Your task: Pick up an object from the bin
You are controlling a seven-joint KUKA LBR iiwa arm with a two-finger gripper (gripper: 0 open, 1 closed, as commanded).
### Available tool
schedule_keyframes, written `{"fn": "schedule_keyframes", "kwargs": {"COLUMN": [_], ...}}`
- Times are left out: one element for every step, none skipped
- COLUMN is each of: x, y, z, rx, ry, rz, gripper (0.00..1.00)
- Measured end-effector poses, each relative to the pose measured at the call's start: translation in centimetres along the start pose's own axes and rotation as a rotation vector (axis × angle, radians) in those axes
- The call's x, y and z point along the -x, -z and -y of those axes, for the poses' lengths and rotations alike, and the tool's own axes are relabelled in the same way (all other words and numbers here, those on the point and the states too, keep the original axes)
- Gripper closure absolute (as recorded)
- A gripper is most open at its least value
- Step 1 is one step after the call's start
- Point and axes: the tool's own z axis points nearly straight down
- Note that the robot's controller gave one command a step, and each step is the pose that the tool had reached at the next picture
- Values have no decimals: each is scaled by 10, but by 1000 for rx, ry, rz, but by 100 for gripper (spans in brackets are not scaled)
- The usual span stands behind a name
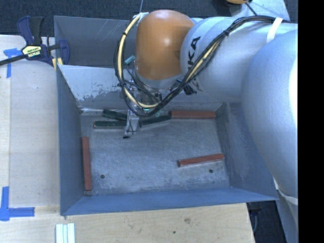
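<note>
Plainly, gripper (129, 128) low over dark green strips (112, 116) by far wall (96, 82), left of centre; jaw state impossible to tell; risk: strips lie flat, crossed; grasp may slip or snag two.

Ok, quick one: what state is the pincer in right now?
Pincer: cannot be told whether open or closed; it sits low over the dark green sticks at the back of the bin.

Grey-blue bin (68, 151), three reddish-brown sticks (200, 160), dark green strips (109, 124), orange wrist cover (159, 44), silver arm (263, 75)
</note>
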Motion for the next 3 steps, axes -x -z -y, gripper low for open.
{"fn": "schedule_keyframes", "kwargs": {"x": [-5, 1, 1], "y": [-65, -88, -88], "z": [-8, -32, -32], "rx": [1, 2, 2], "ry": [-17, 65, 65], "rz": [5, 7, 8], "gripper": [0, 100, 100]}}
